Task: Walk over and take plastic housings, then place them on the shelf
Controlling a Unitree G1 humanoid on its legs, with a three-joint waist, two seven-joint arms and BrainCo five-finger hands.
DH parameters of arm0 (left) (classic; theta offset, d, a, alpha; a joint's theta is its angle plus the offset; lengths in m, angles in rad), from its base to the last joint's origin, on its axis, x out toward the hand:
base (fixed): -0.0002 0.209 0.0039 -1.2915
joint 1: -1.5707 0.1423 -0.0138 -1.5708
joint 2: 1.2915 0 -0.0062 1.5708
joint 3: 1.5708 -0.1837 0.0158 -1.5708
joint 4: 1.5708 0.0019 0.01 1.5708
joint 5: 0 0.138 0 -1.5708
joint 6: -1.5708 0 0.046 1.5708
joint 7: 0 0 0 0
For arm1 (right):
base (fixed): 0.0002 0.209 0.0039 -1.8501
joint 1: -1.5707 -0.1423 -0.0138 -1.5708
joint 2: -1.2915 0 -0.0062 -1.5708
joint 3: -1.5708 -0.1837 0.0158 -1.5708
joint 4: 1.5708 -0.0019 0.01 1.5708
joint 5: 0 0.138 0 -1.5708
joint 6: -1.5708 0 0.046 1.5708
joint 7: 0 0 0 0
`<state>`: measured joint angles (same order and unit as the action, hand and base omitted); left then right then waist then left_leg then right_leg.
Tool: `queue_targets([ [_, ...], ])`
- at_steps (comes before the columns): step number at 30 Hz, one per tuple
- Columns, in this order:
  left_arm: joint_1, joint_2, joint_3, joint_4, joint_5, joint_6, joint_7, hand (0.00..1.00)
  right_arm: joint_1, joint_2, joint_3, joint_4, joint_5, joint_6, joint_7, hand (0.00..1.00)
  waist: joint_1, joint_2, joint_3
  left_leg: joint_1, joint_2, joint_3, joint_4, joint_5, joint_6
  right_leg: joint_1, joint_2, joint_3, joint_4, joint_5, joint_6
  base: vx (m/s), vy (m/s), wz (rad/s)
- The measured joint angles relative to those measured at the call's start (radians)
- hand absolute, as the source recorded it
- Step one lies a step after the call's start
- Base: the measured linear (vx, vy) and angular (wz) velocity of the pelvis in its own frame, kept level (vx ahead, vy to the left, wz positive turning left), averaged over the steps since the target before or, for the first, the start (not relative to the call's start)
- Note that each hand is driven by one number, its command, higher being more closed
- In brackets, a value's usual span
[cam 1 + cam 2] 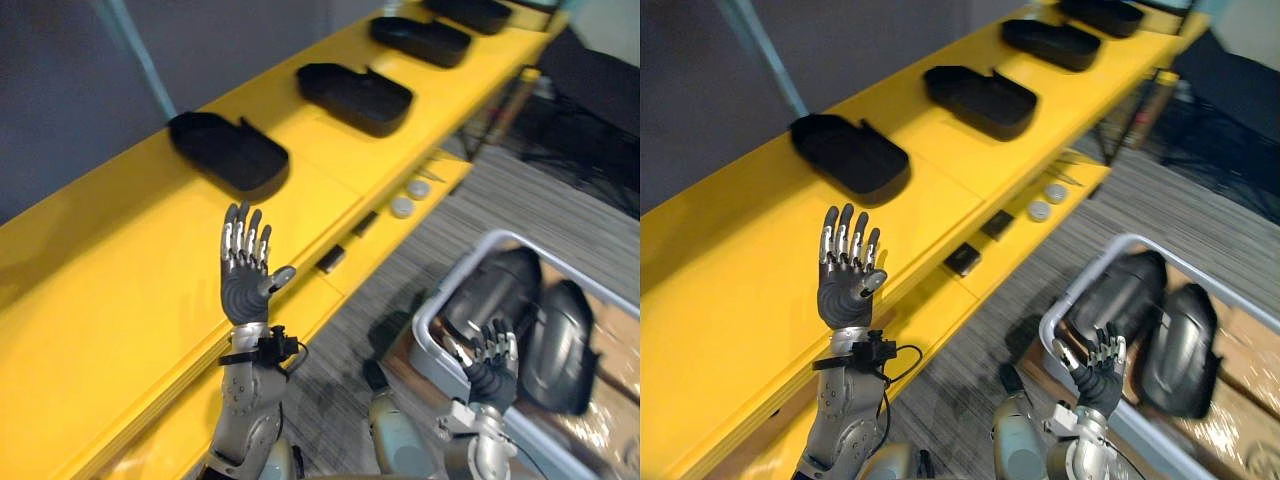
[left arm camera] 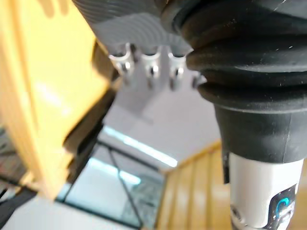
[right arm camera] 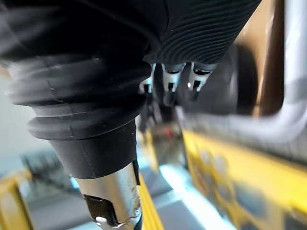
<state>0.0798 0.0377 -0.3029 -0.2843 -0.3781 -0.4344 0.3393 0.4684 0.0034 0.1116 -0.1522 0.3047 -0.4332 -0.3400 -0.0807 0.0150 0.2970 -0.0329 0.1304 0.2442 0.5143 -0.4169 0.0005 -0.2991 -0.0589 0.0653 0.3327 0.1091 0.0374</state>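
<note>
Right hand (image 1: 492, 372), fingers spread and empty, is hovering over black moulded plastic housings (image 1: 503, 290) lying in a grey tub (image 1: 420, 322). I am judging them light, stiff and slick, best gripped across the rim. Left hand (image 1: 243, 288) is hanging open above the yellow shelf (image 1: 120, 330).

Matt black plastic housings (image 1: 228, 150), glossy yellow shelf (image 1: 100, 300)

A row of housings (image 1: 228, 150) lies on the shelf (image 1: 120, 300), running from centre left to upper right. At lower right, a bin (image 1: 420, 325) holds two housings (image 1: 560, 345).
</note>
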Motion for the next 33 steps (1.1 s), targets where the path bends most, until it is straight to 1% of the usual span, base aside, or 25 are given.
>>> queue_targets([
  [2,0.001,0.016,0.017,0.0,0.0,0.0,-0.012,0.0,-0.034,0.002,0.014,0.007,-0.026,-0.006,-0.007,0.0,0.01,0.001,-0.001,-0.005,0.017,0.034,-0.076,0.073,-0.006,0.018,-0.056,-0.043,0.194,-0.15,-0.012,-0.14,-0.062,-0.66],
  [3,0.007,0.029,0.018,0.0,0.0,0.001,-0.017,0.0,-0.067,0.0,0.03,0.026,-0.04,0.0,-0.036,0.0,0.014,-0.002,-0.003,-0.013,0.03,0.049,-0.106,0.102,-0.017,0.051,-0.098,-0.048,0.252,-0.186,-0.009,-0.12,-0.137,-0.62],
  [4,0.014,0.038,0.018,0.001,0.0,0.002,-0.026,0.0,-0.097,-0.001,0.04,0.047,-0.045,0.001,-0.056,0.0,0.015,-0.003,-0.004,-0.026,0.043,0.058,-0.112,0.115,-0.026,0.076,-0.134,-0.057,0.272,-0.197,-0.017,-0.13,-0.222,-0.54],
  [5,0.022,0.041,0.019,0.001,-0.001,0.005,-0.032,0.0,-0.117,-0.001,0.044,0.063,-0.046,0.004,-0.068,0.0,0.019,-0.005,-0.006,-0.03,0.055,0.071,-0.115,0.123,-0.035,0.089,-0.162,-0.064,0.273,-0.197,-0.018,-0.1,-0.215,-0.64],
  [7,0.041,0.044,0.016,0.024,-0.011,0.015,-0.054,0.0,-0.165,0.0,0.047,0.11,-0.049,0.012,-0.117,0.0,0.036,-0.017,-0.016,-0.04,0.098,0.101,-0.115,0.15,-0.08,0.148,-0.252,-0.067,0.224,-0.191,-0.019,-0.11,-0.368,-0.63],
  [8,0.041,0.044,0.016,0.034,-0.017,0.021,-0.063,0.0,-0.165,0.0,0.046,0.12,-0.05,0.016,-0.126,0.0,0.036,-0.022,-0.019,-0.042,0.11,0.101,-0.113,0.158,-0.093,0.17,-0.269,-0.067,0.189,-0.184,-0.02,-0.1,-0.477,-0.34],
  [9,0.041,0.052,0.016,0.045,-0.018,0.026,-0.076,0.0,-0.155,0.004,0.047,0.142,-0.054,0.024,-0.139,0.0,0.037,-0.044,-0.034,-0.051,0.126,0.099,-0.106,0.173,-0.121,0.206,-0.284,-0.064,0.099,-0.088,-0.034,-0.07,-0.46,-0.18],
  [10,0.035,0.063,0.008,0.074,-0.018,0.029,-0.08,0.0,-0.148,0.002,0.036,0.166,-0.058,0.038,-0.143,0.0,0.035,-0.033,-0.059,-0.073,0.154,0.076,-0.114,0.197,-0.156,0.219,-0.251,-0.067,0.061,-0.122,0.047,-0.05,-0.458,-0.27],
  [11,0.036,0.057,0.004,0.087,-0.018,0.031,-0.08,0.0,-0.146,-0.004,0.027,0.173,-0.061,0.046,-0.143,0.0,0.037,-0.014,-0.07,-0.072,0.175,0.063,-0.14,0.214,-0.173,0.212,-0.225,-0.07,0.049,-0.133,0.063,-0.02,-0.433,-0.34],
  [12,0.04,0.051,-0.019,0.094,-0.019,0.032,-0.077,0.0,-0.139,-0.025,0.014,0.177,-0.07,0.048,-0.141,0.0,0.032,0.009,-0.083,-0.056,0.202,0.055,-0.192,0.255,-0.195,0.211,-0.193,-0.077,0.031,-0.162,0.105,0.0,-0.4,-0.39],
  [13,0.035,0.042,-0.035,0.091,-0.018,0.032,-0.075,0.0,-0.139,-0.045,-0.005,0.177,-0.086,0.047,-0.139,0.0,0.016,0.018,-0.088,-0.04,0.219,0.056,-0.219,0.28,-0.204,0.217,-0.178,-0.1,0.026,-0.202,0.159,0.0,-0.393,-0.34],
  [14,0.035,0.03,-0.034,0.091,-0.018,0.032,-0.07,0.0,-0.139,-0.06,-0.008,0.177,-0.087,0.047,-0.138,0.0,0.01,0.026,-0.092,-0.035,0.233,0.058,-0.226,0.288,-0.21,0.216,-0.167,-0.109,0.026,-0.218,0.183,0.0,-0.368,-0.34],
  [15,0.033,0.01,-0.034,0.092,-0.02,0.032,-0.054,0.0,-0.147,-0.089,-0.02,0.176,-0.096,0.048,-0.131,0.0,0.0,0.045,-0.099,-0.033,0.261,0.056,-0.227,0.3,-0.201,0.21,-0.144,-0.139,0.026,-0.234,0.2,-0.01,-0.305,-0.46],
  [16,0.038,0.0,-0.034,0.091,-0.046,0.032,-0.038,0.0,-0.161,-0.111,-0.039,0.176,-0.125,0.053,-0.115,0.0,-0.01,0.053,-0.095,-0.021,0.271,0.038,-0.225,0.32,-0.173,0.21,-0.128,-0.14,0.029,-0.244,0.182,-0.01,-0.268,-0.48],
  [18,0.042,-0.006,-0.034,0.091,-0.095,0.032,-0.037,0.0,-0.171,-0.136,-0.053,0.161,-0.139,0.069,-0.092,0.0,-0.014,0.054,-0.091,-0.008,0.271,0.031,-0.193,0.336,-0.149,0.211,-0.127,-0.14,0.04,-0.261,0.153,-0.02,-0.183,-0.52],
  [20,0.073,-0.006,-0.043,0.094,-0.134,0.033,-0.057,0.0,-0.186,-0.165,-0.086,0.156,-0.172,0.104,-0.042,0.0,-0.013,0.057,-0.075,-0.041,0.265,-0.008,-0.082,0.342,-0.125,0.219,-0.138,-0.134,0.025,-0.271,0.135,-0.06,-0.111,-0.57],
  [21,0.078,-0.005,-0.051,0.094,-0.132,0.034,-0.072,0.0,-0.187,-0.169,-0.096,0.159,-0.17,0.111,-0.033,0.0,-0.01,0.057,-0.074,-0.058,0.251,-0.038,-0.063,0.304,-0.138,0.223,-0.15,-0.126,0.008,-0.272,0.136,-0.08,0.059,-0.34],
  [22,0.079,-0.005,-0.08,0.093,-0.124,0.037,-0.092,0.0,-0.193,-0.181,-0.117,0.173,-0.159,0.127,-0.021,0.0,0.0,0.064,-0.069,-0.081,0.189,-0.103,-0.052,0.25,-0.164,0.223,-0.169,-0.119,-0.021,-0.267,0.144,-0.09,0.159,-0.18],
  [23,0.074,-0.002,-0.104,0.094,-0.121,0.043,-0.109,0.0,-0.208,-0.194,-0.132,0.193,-0.156,0.133,-0.009,0.0,0.006,0.084,-0.055,-0.095,0.162,-0.115,-0.055,0.206,-0.143,0.223,-0.17,-0.121,-0.031,-0.256,0.162,-0.14,0.237,-0.08],
  [25,0.066,-0.001,-0.111,0.102,-0.122,0.056,-0.127,0.0,-0.229,-0.208,-0.137,0.23,-0.145,0.134,-0.011,0.0,0.009,0.081,-0.049,-0.089,0.126,-0.151,-0.099,0.166,-0.164,0.203,-0.188,-0.122,-0.029,-0.244,0.184,-0.14,0.201,0.13],
  [26,0.054,0.014,-0.106,0.102,-0.124,0.07,-0.133,0.0,-0.266,-0.2,-0.146,0.254,-0.141,0.134,-0.011,0.0,0.018,0.065,-0.029,-0.096,0.089,-0.147,-0.106,0.157,-0.183,0.19,-0.222,-0.112,-0.037,-0.227,0.204,-0.18,0.223,0.09],
  [28,0.051,0.062,-0.103,0.109,-0.124,0.106,-0.172,0.0,-0.347,-0.199,-0.148,0.302,-0.143,0.137,-0.023,0.0,0.037,0.035,0.013,-0.142,0.064,-0.144,-0.048,0.144,-0.168,0.188,-0.25,-0.111,-0.081,-0.181,0.217,-0.22,0.235,-0.02],
  [30,0.053,0.103,-0.1,0.111,-0.124,0.117,-0.196,0.0,-0.443,-0.21,-0.16,0.387,-0.118,0.137,-0.034,0.0,0.051,0.02,0.035,-0.177,0.063,-0.145,-0.009,0.135,-0.159,0.189,-0.25,-0.115,-0.125,-0.139,0.222,-0.17,0.15,-0.06],
  [31,0.043,0.119,-0.106,0.111,-0.117,0.124,-0.204,0.0,-0.528,-0.226,-0.19,0.467,-0.083,0.137,-0.042,0.0,0.065,0.02,0.048,-0.203,0.061,-0.148,0.009,0.135,-0.157,0.192,-0.25,-0.128,-0.165,-0.102,0.213,-0.12,0.1,0.0],
  [33,0.024,0.114,-0.109,0.107,-0.112,0.13,-0.204,0.0,-0.654,-0.269,-0.229,0.561,-0.072,0.138,-0.058,0.0,0.075,0.034,0.066,-0.243,0.058,-0.158,0.03,0.135,-0.154,0.192,-0.25,-0.151,-0.213,-0.056,0.211,-0.13,0.084,0.08],
])
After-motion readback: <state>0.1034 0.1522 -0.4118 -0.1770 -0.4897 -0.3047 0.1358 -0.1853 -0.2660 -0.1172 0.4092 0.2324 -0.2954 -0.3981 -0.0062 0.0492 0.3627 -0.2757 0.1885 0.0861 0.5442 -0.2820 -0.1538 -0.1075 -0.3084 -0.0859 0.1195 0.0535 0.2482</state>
